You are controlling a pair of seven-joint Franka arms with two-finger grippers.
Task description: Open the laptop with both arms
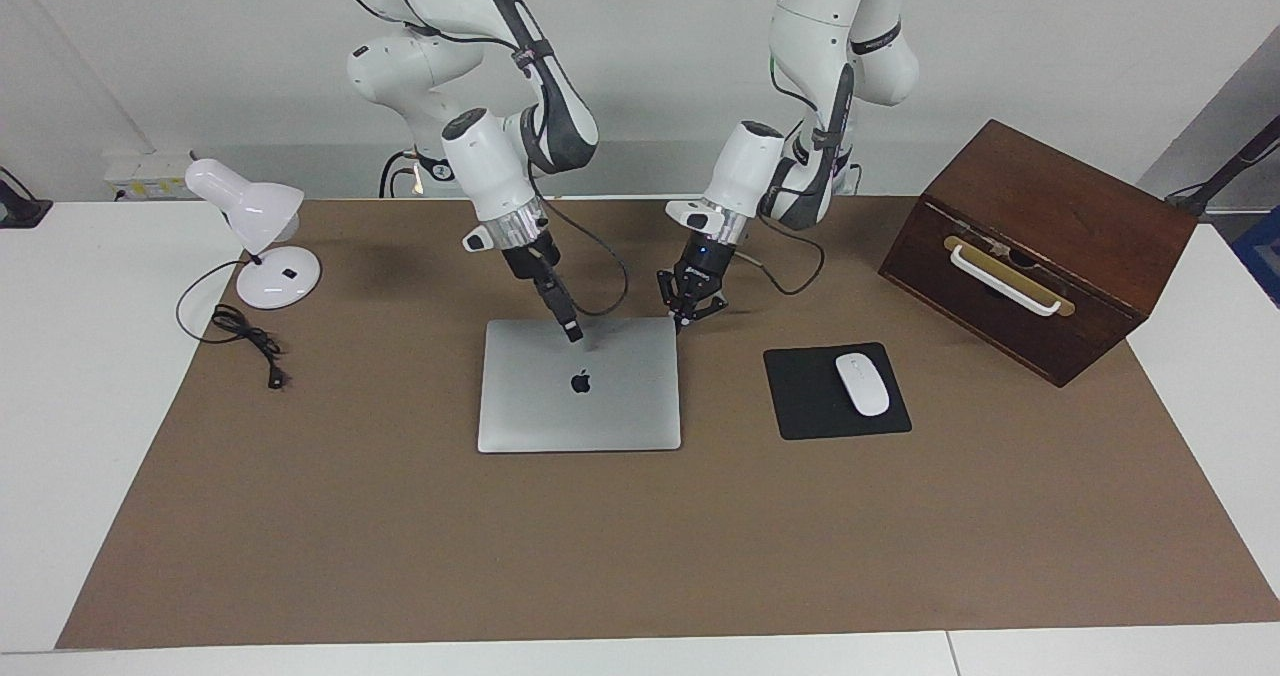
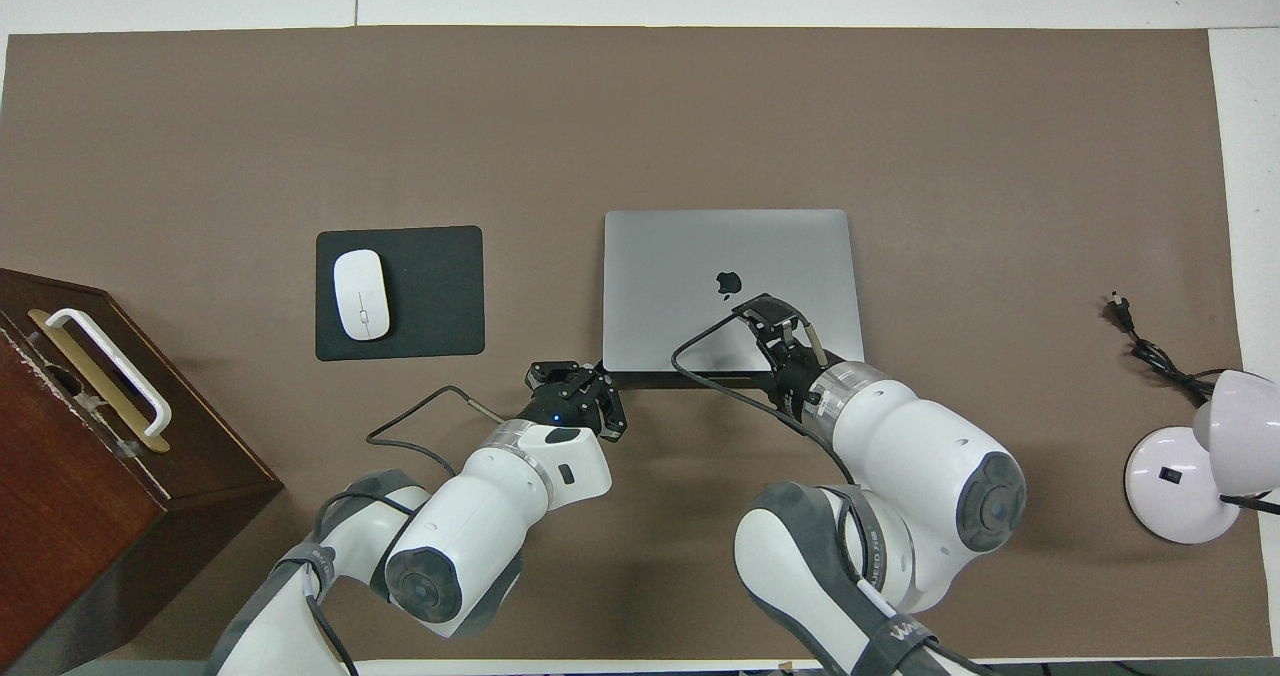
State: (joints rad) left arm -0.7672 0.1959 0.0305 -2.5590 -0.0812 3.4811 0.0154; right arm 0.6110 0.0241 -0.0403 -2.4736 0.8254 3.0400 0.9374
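Note:
The laptop (image 1: 600,406) lies on the brown mat with its lid partly raised, logo up; it also shows in the overhead view (image 2: 680,256). My right gripper (image 1: 572,333) is open, and its tip is down on the lid near the edge nearest the robots, just beside the logo (image 2: 762,308). My left gripper (image 1: 688,318) is shut and low at the laptop's corner nearest the robots, toward the left arm's end (image 2: 603,401). It holds nothing.
A black mouse pad (image 1: 800,411) with a white mouse (image 1: 862,384) lies beside the laptop toward the left arm's end. A brown wooden box (image 1: 1040,246) with a white handle stands past it. A white desk lamp (image 1: 265,246) and its cable (image 1: 245,341) are at the right arm's end.

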